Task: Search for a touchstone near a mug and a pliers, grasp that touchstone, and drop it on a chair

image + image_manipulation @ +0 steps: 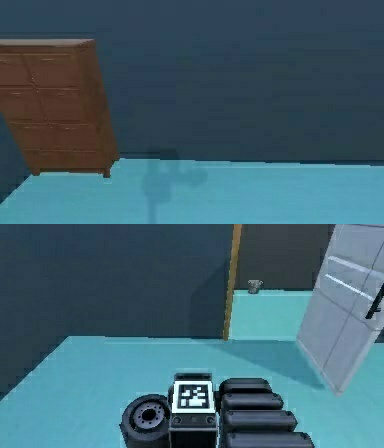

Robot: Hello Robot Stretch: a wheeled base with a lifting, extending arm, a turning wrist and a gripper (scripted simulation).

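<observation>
**Grey blob past doorway, grip unclear**

We're seeing a small grey blob (255, 286) lying on the teal floor (280, 312) beyond the doorframe (234, 274); can't tell if it's the touchstone. A pale door (345, 314) is standing angled to its right. Gripper (148, 417) is sitting low, by the white marker (192, 396). Its far end isn't showing clearly, so we can't tell spread vs pressed, or whether it's holding anything. Fwd view: a brown dresser (60, 105) is standing against the dark wall (250, 80).
</observation>
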